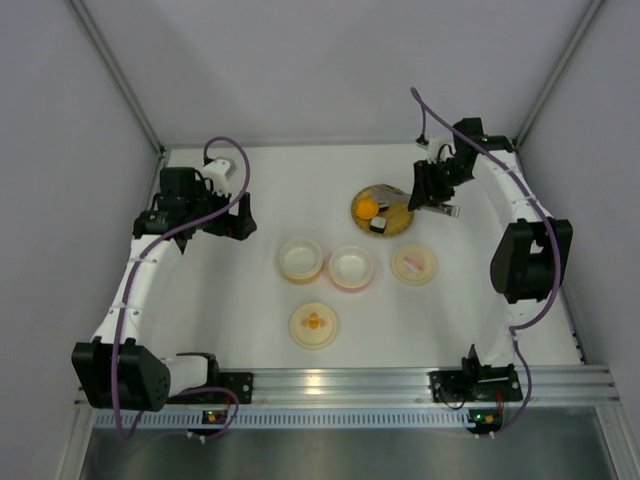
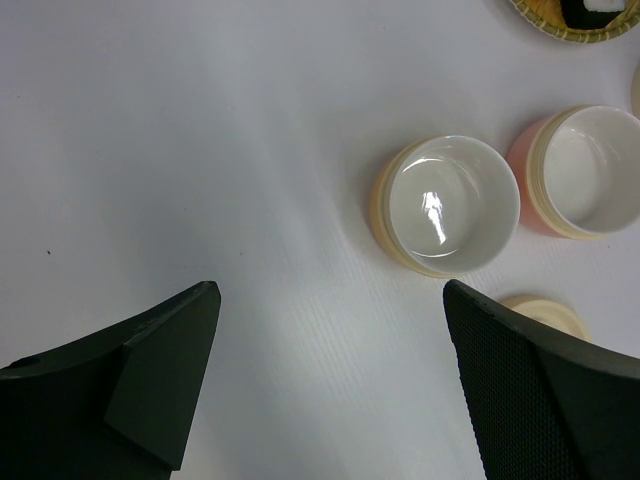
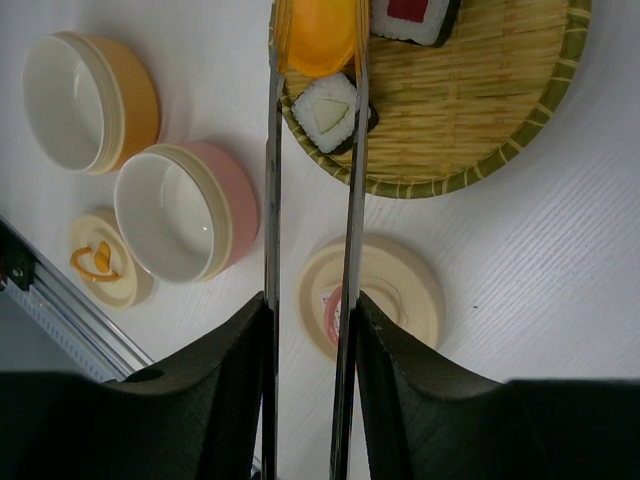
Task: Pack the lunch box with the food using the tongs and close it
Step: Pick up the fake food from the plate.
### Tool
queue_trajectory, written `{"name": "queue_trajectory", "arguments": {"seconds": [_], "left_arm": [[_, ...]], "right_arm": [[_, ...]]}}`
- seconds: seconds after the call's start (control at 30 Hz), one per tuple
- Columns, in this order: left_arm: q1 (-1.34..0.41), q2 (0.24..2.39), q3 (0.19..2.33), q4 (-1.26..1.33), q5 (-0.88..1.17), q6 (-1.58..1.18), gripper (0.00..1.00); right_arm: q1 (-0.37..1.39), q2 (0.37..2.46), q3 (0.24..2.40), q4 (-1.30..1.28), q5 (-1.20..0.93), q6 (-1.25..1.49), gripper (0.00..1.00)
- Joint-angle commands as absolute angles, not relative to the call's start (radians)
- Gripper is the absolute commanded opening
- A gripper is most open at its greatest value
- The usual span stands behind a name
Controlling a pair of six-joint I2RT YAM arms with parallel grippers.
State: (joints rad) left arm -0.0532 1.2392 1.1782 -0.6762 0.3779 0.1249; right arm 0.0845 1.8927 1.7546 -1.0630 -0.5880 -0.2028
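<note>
Between right jaws, tongs, tips flanking orange ball

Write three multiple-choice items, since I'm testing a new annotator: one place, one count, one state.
1. Where is the orange ball? A in a bowl; B on the bamboo tray; C on a lid.
2. How many open bowls are in view? A two; B three; C four.
3. The left gripper is: A open and empty; B shut on a bowl; C shut on a lid.
Key: 1 B, it sits there between the tongs' arms; 2 A, an orange bowl and a pink bowl; 3 A, its fingers stand wide apart.
</note>
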Motion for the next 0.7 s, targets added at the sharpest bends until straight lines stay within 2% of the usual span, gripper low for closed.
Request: {"name": "queue_trajectory", "arguments": {"seconds": [0.0, 0.67], "left_arm": [[-0.049, 1.236, 1.181, -0.650, 0.402, 0.121, 0.99], [-0.049, 1.252, 1.177, -0.643, 0.410, 0.117, 0.98]], "right_arm": [[0.101, 1.896, 1.753, -0.985, -0.595, -0.189, 0.37], [0.104, 1.962, 1.750, -0.956, -0.581, -0.187, 0.37]]}}
